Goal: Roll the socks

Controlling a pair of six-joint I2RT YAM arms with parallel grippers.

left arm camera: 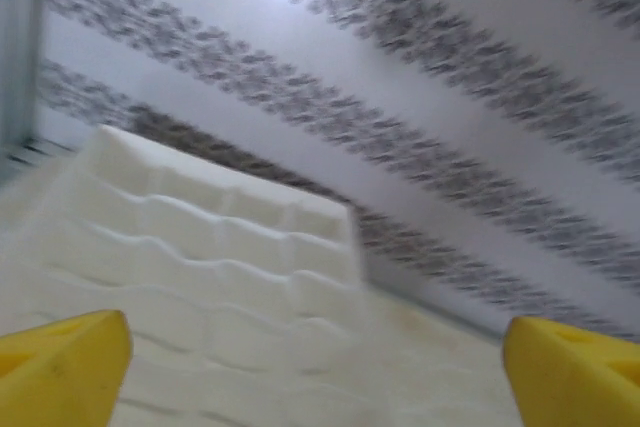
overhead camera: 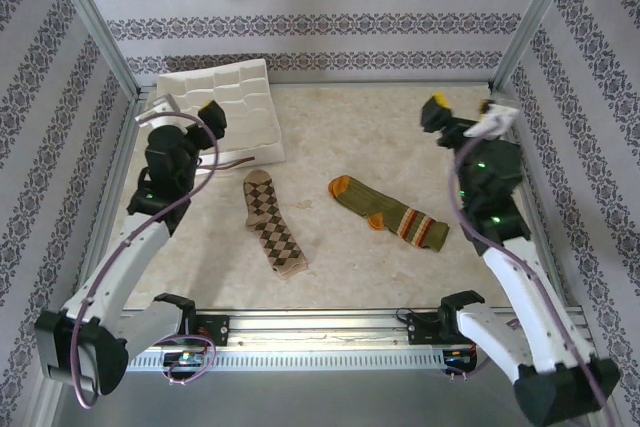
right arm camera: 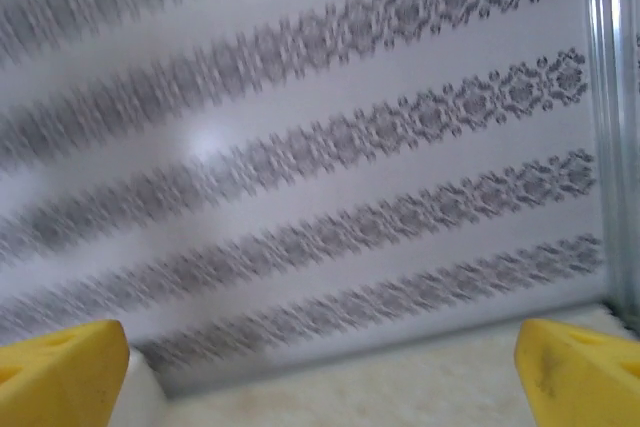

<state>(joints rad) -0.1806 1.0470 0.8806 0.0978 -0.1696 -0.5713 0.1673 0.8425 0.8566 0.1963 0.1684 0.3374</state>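
Socks are spotted lying flat on the table, apart from each other. The tan-and-brown argyle sock is placed just off the near right corner of the white divided tray. The olive green sock is set well to the right of the tray, orange toe pointing back toward it. Bare tabletop is left between the two socks and right of the tray.

The tray is tucked into the far left corner, and its compartments show plain white.

The left gripper is held over the tray's left edge, jaws spread, nothing gripped. From its wrist view the tray's ridges are seen close ahead. The right gripper is raised far right of the tray, jaws wide apart and empty; patterned wall is faced.
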